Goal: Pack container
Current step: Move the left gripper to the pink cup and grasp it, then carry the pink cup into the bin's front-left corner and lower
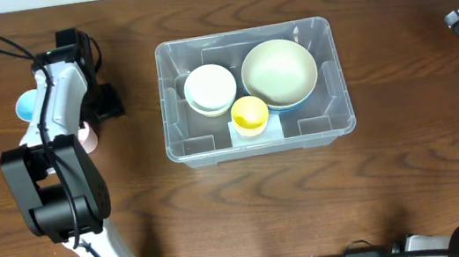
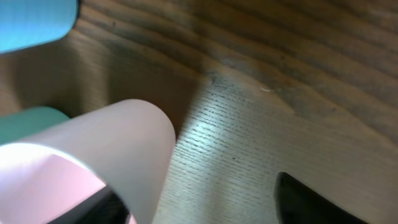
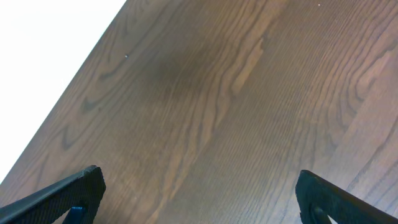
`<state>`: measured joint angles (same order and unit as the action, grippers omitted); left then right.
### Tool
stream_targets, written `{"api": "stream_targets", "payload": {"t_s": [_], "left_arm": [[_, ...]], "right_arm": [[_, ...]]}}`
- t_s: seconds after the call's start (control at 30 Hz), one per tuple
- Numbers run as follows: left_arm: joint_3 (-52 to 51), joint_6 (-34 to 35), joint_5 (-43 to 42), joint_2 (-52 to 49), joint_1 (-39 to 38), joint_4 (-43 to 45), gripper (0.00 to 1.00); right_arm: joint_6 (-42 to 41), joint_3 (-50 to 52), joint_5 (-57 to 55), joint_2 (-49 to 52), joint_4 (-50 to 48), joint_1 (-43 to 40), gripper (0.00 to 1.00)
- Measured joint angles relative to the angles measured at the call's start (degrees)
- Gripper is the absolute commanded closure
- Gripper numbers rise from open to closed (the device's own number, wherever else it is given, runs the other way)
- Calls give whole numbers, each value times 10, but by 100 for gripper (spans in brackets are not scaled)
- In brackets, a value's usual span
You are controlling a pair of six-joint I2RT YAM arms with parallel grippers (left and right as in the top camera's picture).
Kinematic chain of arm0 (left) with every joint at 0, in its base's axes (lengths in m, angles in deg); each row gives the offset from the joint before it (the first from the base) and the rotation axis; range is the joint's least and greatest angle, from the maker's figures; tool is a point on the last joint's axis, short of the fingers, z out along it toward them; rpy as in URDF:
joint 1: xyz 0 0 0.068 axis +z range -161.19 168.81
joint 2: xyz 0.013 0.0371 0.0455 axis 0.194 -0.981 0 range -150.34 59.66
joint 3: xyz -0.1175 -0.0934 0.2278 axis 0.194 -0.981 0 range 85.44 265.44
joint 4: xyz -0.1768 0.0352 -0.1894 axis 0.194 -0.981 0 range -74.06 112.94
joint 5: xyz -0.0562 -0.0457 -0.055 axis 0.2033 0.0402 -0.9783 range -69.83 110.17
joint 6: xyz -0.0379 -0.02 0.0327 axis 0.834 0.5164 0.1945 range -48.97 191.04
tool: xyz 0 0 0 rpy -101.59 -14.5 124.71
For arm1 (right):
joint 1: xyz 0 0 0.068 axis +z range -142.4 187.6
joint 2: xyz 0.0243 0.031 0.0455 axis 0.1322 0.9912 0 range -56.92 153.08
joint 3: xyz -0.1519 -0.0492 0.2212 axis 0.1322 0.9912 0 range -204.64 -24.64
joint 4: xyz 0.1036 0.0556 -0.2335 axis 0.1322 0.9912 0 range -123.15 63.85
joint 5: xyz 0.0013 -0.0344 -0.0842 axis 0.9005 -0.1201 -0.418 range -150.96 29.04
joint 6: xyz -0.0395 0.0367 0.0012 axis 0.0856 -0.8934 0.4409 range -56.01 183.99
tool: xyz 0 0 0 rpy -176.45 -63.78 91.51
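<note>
At nine o'clock from the container (image 1: 185, 143), the left gripper (image 2: 199, 202), fingers apart, straddles the wall of a pink cup (image 2: 124, 143); at three o'clock, the right gripper (image 3: 199, 193) gapes wide near the edge of the table (image 3: 217, 93).

Overhead: fixed above the table (image 1: 225, 227), looking straight down, far enough off to take in its full width; the container (image 1: 259, 148) sits near the middle.
Left wrist: very near the wood, tilted down; a blurred pink cup (image 2: 118, 149) fills the lower left, with a blue thing (image 2: 31, 22) in the top left corner.
Right wrist: farther off, slanting down on bare wood; the table's edge crosses the upper left diagonally.
Shared: overhead and left wrist both show the pink cup and blue thing; right wrist shares only wood.
</note>
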<state>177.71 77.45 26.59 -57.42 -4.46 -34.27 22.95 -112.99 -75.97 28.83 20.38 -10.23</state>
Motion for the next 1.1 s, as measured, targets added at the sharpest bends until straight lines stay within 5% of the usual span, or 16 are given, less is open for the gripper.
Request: {"api": "stream_targets", "payload": {"t_s": [0.27, 0.8, 1.1], "left_arm": [[0, -3, 0, -2, 0, -3, 94], [0, -5, -30, 16, -13, -31, 94], [3, -4, -65, 209, -79, -30, 94]], "right_arm": [[0, 0, 0, 0, 0, 0, 1], [0, 0, 0, 0, 0, 0, 1], [0, 0, 0, 0, 0, 0, 1]]}}
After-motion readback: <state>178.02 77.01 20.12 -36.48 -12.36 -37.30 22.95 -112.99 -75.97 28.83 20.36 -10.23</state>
